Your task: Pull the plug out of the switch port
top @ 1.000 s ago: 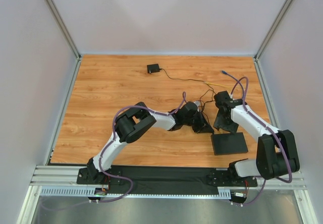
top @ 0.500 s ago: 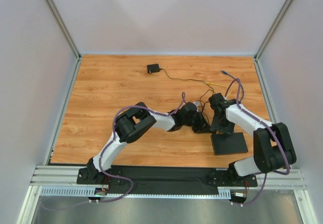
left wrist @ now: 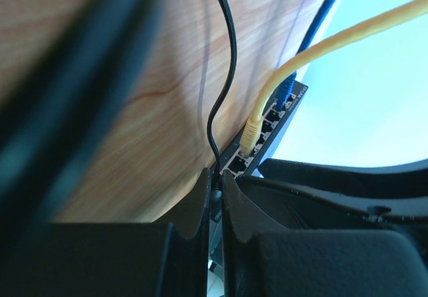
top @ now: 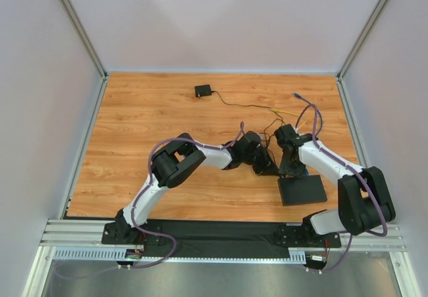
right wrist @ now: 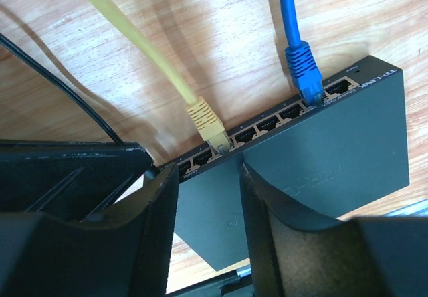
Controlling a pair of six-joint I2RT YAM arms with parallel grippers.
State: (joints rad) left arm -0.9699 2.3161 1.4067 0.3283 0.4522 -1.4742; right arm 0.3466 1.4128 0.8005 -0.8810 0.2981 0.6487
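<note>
The switch (right wrist: 321,156) lies flat on the tabletop (top: 147,123), close to me and to the right, with its row of ports (right wrist: 267,121) facing away from me. A yellow plug (right wrist: 206,122) and a blue plug (right wrist: 304,66) are both sitting in ports. A black cord (left wrist: 224,76) runs down to the left end of the switch. There my left fingers (left wrist: 190,210) are pressed almost together and pinch the black plug (left wrist: 215,200) on the end of that cord. I think this plug is in its hole, but the fingers hide the hole, so I cannot be sure. My right fingers (right wrist: 164,217) are spread apart over the top of the switch and pinch nothing.

So I think the grab is done and the pull is not. What is left is to hold the switch down and draw the plug out.

A second ago my right arm was further to the right. Now it has swung in toward the left arm, over the back edge of the switch, and its fingers have come a bit closer together. The left arm has hardly moved.
</note>
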